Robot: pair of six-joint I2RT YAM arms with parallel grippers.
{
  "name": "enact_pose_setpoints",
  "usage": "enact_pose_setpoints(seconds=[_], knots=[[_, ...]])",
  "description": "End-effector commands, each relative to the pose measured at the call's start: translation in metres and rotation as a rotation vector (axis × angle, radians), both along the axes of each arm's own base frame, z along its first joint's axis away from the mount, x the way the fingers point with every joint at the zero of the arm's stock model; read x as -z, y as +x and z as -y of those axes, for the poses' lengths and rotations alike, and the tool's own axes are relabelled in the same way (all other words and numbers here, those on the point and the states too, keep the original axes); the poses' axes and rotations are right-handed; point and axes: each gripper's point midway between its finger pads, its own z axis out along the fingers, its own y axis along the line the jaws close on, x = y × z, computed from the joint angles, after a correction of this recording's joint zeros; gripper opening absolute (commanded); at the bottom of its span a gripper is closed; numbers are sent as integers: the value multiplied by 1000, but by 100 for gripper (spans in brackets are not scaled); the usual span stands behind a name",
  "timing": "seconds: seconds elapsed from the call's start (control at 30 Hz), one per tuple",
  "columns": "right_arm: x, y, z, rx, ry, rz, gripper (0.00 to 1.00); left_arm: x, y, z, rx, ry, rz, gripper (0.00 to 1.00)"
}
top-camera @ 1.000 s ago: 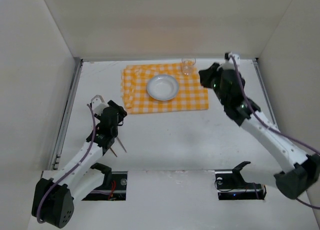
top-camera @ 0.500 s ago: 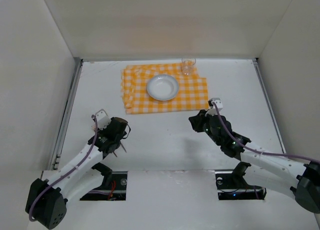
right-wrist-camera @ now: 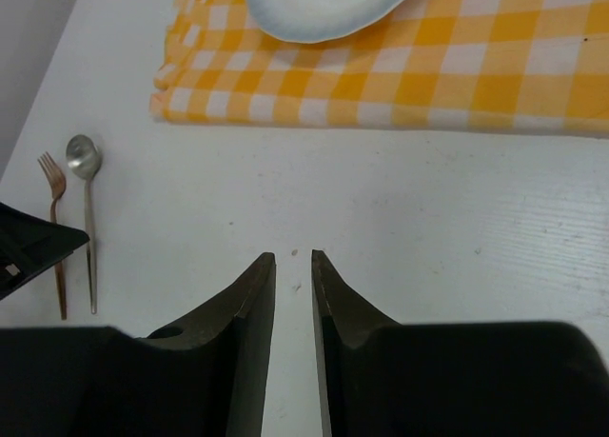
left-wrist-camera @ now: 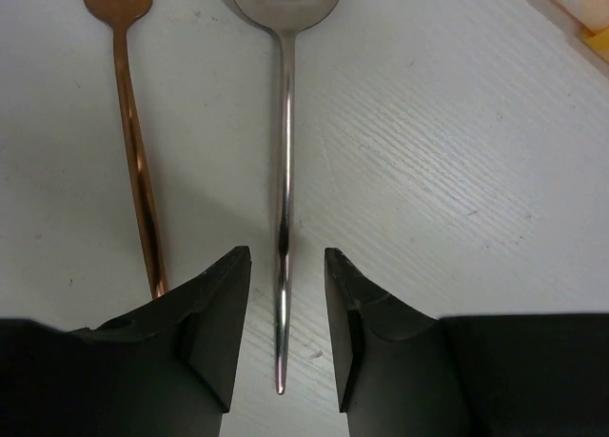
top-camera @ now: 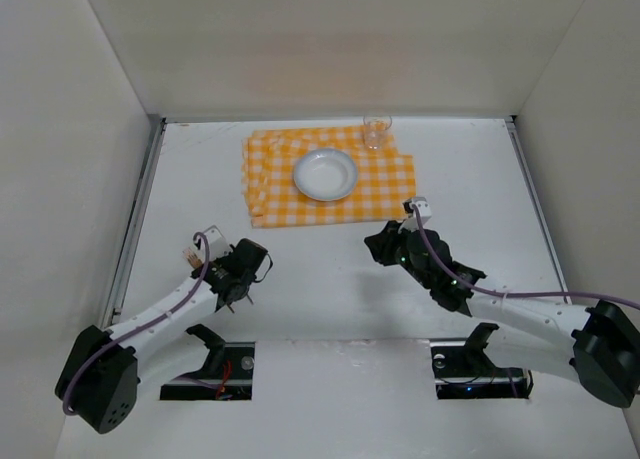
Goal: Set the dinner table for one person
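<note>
Dinner table (top-camera: pixel 330 274) lies beneath the low-folded left arm (top-camera: pixel 170 304), pincer (left-wrist-camera: pixel 286 266) straddling spoon (left-wrist-camera: pixel 284 151).

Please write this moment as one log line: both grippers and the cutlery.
left gripper: open, astride spoon handle, fork beside | right gripper: empty, jaws slightly apart, above dinner table | plate, glass: on checked cloth

a robotics lab test cell, not a home: the white dinner table (top-camera: pixel 330 289) is boxed in by bare pale panel walls (top-camera: pixel 300 49), with thin metal rails (top-camera: pixel 135 229) along its sides. two white-and-black robot arms, left (top-camera: pixel 165 314) and right (top-camera: pixel 530 324), are bolted at its near edge, trailing purple cables (top-camera: pixel 550 297), beside cut-outs (top-camera: pixel 228 364) showing electronics. the domestic touch is an orange checked cloth (top-camera: pixel 385 194) with a plate (top-camera: pixel 325 174) and glass (top-camera: pixel 375 132).
</note>
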Motion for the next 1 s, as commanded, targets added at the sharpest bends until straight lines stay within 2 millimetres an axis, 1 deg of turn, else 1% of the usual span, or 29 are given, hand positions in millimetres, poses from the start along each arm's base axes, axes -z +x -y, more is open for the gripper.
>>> enact_pose_setpoints(seconds=[0.0,0.17,0.33,0.43,0.57,0.67,0.7,0.77,0.8,0.87,0.9,0.97], knots=[[-22,2,-11,-17,82,55,29,9,-5,-5,-23,6,-15,33],[-21,1,-10,-13,87,50,30,16,-4,-11,-48,12,-22,25],[-21,1,-11,-17,88,49,30,16,2,-9,-48,20,-21,24],[-21,0,-11,-15,91,53,30,18,6,-7,-42,17,-22,22],[-27,-3,-7,-14,106,65,32,23,3,-10,-46,26,-34,9],[-31,-3,-2,-2,121,73,34,20,2,-13,-38,23,-23,4],[-33,-4,-1,-1,126,77,37,17,3,-13,-32,23,-10,2],[-37,-4,4,10,142,92,47,1,9,-8,0,10,52,0],[-39,-4,6,21,150,97,52,-11,13,-5,21,4,90,0],[-41,0,14,58,158,102,59,-42,25,4,77,1,158,0],[-42,2,19,74,161,108,60,-59,31,12,114,-2,189,0],[-42,6,31,118,170,114,63,-93,45,34,191,-16,254,0]])
